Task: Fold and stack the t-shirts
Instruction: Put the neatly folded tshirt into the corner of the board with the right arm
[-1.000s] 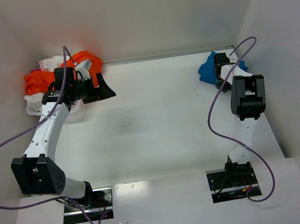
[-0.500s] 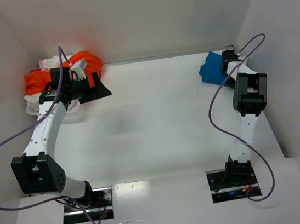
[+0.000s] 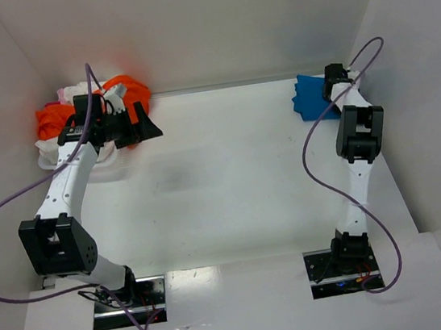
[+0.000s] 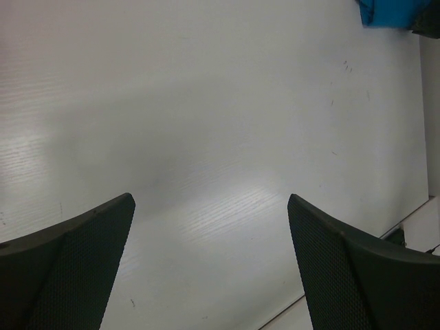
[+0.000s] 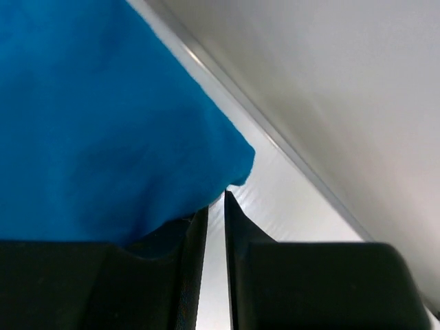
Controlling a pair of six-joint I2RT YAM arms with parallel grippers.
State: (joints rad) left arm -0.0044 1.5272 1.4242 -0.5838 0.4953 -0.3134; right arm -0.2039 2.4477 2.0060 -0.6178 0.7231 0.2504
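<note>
Starting with the shirts, we've got the blue t-shirt folded up at the far right of the table, close to the corner where the back wall meets the side panel. Over in the far left corner sits the rest of the pile: the orange t-shirt draped on top and the white t-shirts poking out underneath and behind it, all crumpled, none folded that we can see. The right arm reaches out to the blue t-shirt, and the right jaws are at its right edge. In the right wrist view the blue cloth fills the upper left, and the two fingers are pressed nearly together with only a thin slit of white table showing between them, so closed, with no cloth pinched that we can make out. The left arm stretches toward the pile, with the left jaws just beside it on the table side. From the left wrist view they're spread wide apart, fingers over bare table, holding nothing, with a scrap of blue way off in the top corner. Purple cables loop off both arms.
</note>
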